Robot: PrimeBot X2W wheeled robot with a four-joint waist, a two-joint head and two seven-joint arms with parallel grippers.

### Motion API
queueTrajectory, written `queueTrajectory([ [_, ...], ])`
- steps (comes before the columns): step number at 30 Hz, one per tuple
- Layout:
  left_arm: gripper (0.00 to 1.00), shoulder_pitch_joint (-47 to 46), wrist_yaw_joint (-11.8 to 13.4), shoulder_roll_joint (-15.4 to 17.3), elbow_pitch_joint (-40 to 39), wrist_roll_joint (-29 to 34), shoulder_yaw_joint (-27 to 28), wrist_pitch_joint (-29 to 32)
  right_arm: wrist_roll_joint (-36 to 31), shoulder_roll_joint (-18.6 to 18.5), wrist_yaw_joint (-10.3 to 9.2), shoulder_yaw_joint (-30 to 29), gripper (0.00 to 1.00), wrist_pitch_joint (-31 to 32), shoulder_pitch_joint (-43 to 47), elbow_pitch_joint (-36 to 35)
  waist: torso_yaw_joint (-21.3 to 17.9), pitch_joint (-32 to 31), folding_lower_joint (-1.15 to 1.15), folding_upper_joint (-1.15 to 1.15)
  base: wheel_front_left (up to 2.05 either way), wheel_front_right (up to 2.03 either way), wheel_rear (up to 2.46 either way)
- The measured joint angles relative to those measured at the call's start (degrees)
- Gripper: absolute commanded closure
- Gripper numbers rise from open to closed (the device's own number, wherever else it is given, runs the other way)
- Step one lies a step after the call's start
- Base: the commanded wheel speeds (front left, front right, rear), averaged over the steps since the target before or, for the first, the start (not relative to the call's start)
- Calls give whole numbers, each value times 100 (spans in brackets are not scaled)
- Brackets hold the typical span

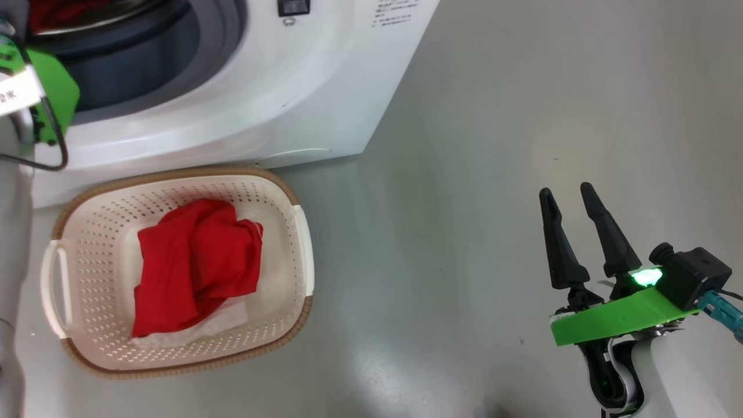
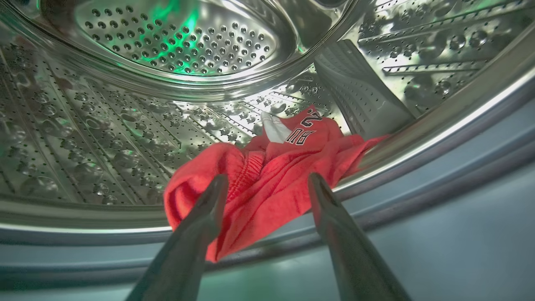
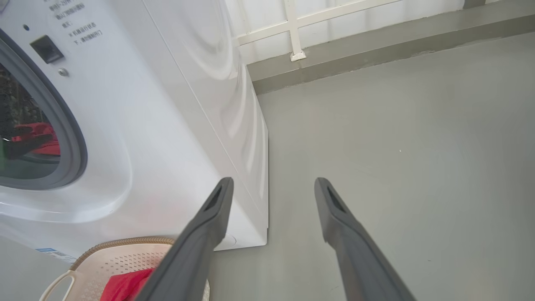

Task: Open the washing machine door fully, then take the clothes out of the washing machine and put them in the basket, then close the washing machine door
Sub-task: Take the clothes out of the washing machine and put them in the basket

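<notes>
I have the left gripper (image 2: 267,177) at the washing machine (image 1: 278,98) mouth, its fingers spread wide either side of a red garment (image 2: 271,161) on the drum lip (image 2: 422,144), not clamped. The right gripper (image 1: 566,190) hangs released over the floor (image 1: 464,174). Other red clothes (image 1: 194,267) lie in the basket (image 1: 174,174) before the machine

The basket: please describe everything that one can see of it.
The basket is a cream-white rounded rectangle, apparently plastic, its walls full of small holes, with a brown woven-look rim and a handle on each short side. It stands upright on the grey floor, just in front of the washing machine; whether they touch is unclear. Red clothes with a white piece beneath lie inside.
</notes>
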Motion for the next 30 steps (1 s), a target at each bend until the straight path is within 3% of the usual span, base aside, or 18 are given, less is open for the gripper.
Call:
queueTrajectory([
  [28, 0, -374, 169, 468, 90, 141, -379, 1054, 51, 8, 0, 156, 0, 0, -112, -24, -324, 343, 0, 0, 0, 0, 0],
  [30, 11, -374, 169, 468, 91, 93, -379, 1129, 51, 8, 0, 156, 0, 0, -112, -24, -319, 347, 0, 0, 0, 0, 0],
])
